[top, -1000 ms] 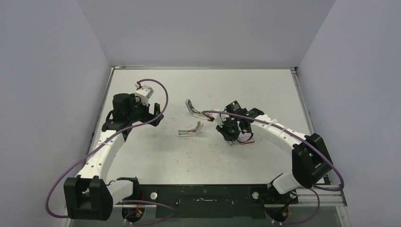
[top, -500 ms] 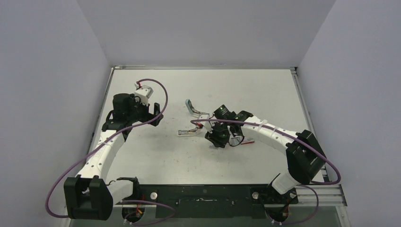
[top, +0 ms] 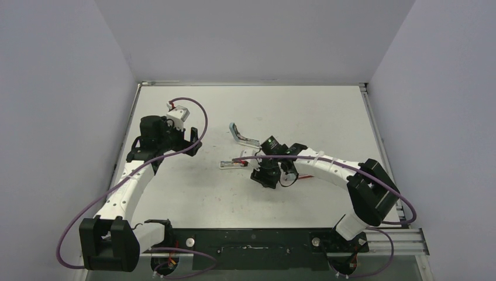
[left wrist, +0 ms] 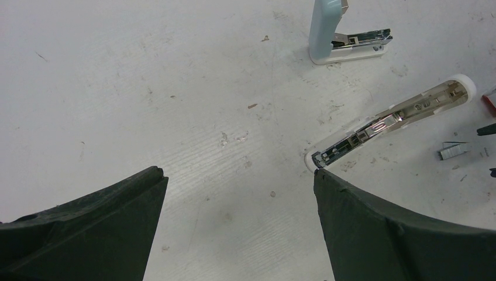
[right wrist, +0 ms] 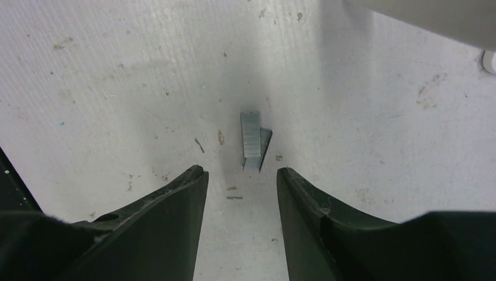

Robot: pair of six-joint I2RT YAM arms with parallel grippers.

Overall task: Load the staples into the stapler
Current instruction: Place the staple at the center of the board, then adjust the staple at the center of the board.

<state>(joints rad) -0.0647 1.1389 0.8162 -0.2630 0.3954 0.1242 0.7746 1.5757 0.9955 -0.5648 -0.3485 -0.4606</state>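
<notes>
A short grey strip of staples (right wrist: 251, 140) lies on the table just ahead of my right gripper (right wrist: 241, 174), which is open with nothing between its fingers. The staples (left wrist: 453, 153) also show at the right of the left wrist view. The stapler lies spread open. Its white arm with the bare metal channel (left wrist: 398, 114) lies flat. The light-blue part (left wrist: 325, 26) of a second open stapler stands behind it. In the top view the channel arm (top: 234, 164) is just left of my right gripper (top: 261, 174). My left gripper (left wrist: 237, 172) hangs wide open and empty, left of the stapler.
A red edge (left wrist: 490, 100), perhaps the staple box, shows at the right border of the left wrist view. Loose single staples and specks (right wrist: 234, 197) dot the white table (top: 327, 111). Grey walls close in the table on three sides.
My right gripper has moved left towards the stapler and gone from shut to open, above the staple strip. The left arm has not moved.
</notes>
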